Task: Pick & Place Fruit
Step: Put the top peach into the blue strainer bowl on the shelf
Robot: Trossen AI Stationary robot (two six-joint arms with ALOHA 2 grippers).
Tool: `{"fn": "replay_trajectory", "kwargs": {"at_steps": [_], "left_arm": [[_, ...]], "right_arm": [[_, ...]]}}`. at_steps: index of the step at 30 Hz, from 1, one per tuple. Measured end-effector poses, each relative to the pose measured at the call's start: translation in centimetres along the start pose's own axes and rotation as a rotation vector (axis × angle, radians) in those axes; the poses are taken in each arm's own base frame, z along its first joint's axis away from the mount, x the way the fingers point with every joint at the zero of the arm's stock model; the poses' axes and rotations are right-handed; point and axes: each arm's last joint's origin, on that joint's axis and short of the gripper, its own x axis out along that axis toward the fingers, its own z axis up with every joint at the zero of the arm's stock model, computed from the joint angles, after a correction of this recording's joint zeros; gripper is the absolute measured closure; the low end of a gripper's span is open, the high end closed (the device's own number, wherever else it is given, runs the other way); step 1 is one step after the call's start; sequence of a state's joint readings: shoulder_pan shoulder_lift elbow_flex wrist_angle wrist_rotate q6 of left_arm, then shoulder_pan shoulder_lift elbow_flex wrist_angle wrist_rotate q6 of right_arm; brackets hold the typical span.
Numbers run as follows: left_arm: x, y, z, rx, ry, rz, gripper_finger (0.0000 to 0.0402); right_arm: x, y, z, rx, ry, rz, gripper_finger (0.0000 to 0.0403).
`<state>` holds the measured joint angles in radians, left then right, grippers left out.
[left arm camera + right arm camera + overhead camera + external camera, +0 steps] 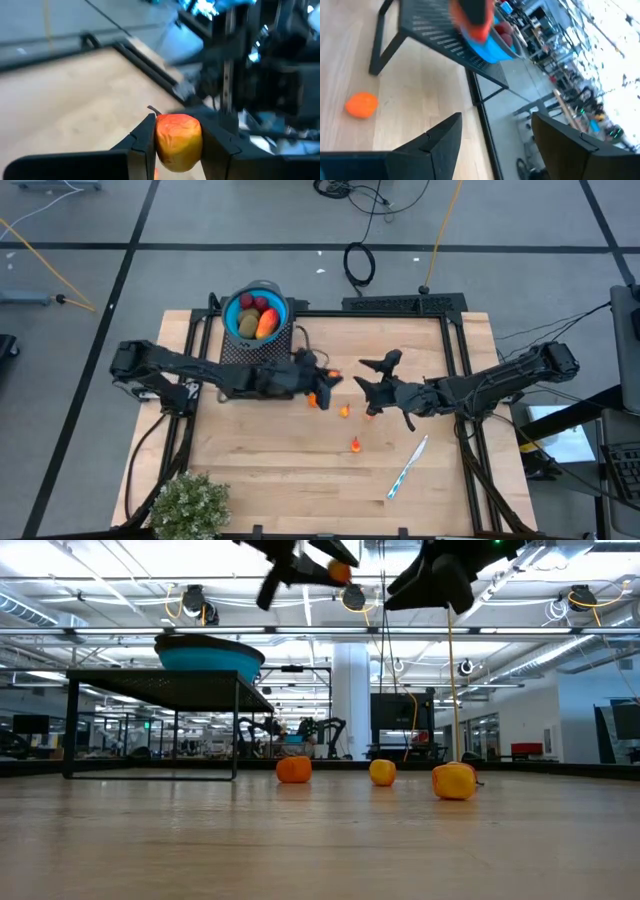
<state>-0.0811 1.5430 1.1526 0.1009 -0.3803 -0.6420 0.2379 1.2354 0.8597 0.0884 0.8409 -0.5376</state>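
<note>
Orange and faintly wrinkled, the small fruit sits pinched between the two fingers of the left gripper, held across its middle and lifted clear of the table, a little left of the table's centre. It looks like a light, hollow toy: probably stiff enough to bear a gentle squeeze, smooth and rounded enough to roll or squirt out if taken off-centre. A hold across the widest part, as here, seems the safest.

Four more orange bits lie loose on the wood near the middle of the table, each well apart from the others. The blue bowl stands on a dark mesh stand by the far edge toward the left corner, already holding an elongated red-orange piece, dark red balls and a brown-green oval.

The right gripper hangs empty with its jaws spread wide, right of centre and above the table.

Room is fair: bare wood lies between the held fruit and the stand, but the bowl's rim sits high, so the carry likely needs height. A dark frame runs along the far and right edges. A knife lies toward the near right, a bushy plant at the near left corner, both out of the way.
</note>
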Motion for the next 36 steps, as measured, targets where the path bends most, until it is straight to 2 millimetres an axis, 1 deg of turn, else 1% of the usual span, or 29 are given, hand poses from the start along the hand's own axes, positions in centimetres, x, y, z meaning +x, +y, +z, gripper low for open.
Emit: {"fn": "replay_trajectory", "kwargs": {"at_steps": [4, 8, 14, 19, 21, 25, 30, 33, 36], "left_arm": [[-2.4, 0.5, 2.6, 0.071, -0.084, 0.068, 0.0294], [-4.9, 1.6, 5.0, 0.156, -0.153, 0.197, 0.0294], [-7.6, 4.8, 7.5, 0.227, -0.171, 0.428, 0.0293], [-8.8, 8.4, 8.6, 0.233, -0.098, 0.592, 0.0293], [-9.1, 9.8, 9.0, 0.205, -0.074, 0.646, 0.0293], [-9.7, 12.5, 9.4, 0.114, -0.005, 0.742, 0.0293], [-10.6, 15.6, 9.7, -0.015, 0.078, 0.85, 0.0293], [-11.0, 16.9, 10.0, -0.057, 0.089, 0.896, 0.0293], [-11.3, 17.7, 10.4, -0.043, 0.101, 0.92, 0.0293]], "right_arm": [[-0.1, -1.0, -0.9, 0.075, 0.051, 0.002, 0.0192], [-0.2, -2.1, -1.8, 0.163, 0.092, 0.04, 0.0234], [-0.3, -3.9, -2.7, 0.281, 0.092, 0.105, 0.032], [-0.5, -5.4, -3.1, 0.331, 0.062, 0.127, 0.039], [-0.6, -5.9, -3.2, 0.35, 0.049, 0.131, 0.0398], [-0.8, -6.9, -3.5, 0.401, 0.043, 0.114, 0.0392], [-0.9, -7.6, -3.8, 0.417, 0.045, 0.089, 0.0401], [-0.8, -7.8, -4.0, 0.442, 0.052, 0.075, 0.04], [-0.6, -8.0, -4.1, 0.453, 0.06, 0.063, 0.0402]]}}
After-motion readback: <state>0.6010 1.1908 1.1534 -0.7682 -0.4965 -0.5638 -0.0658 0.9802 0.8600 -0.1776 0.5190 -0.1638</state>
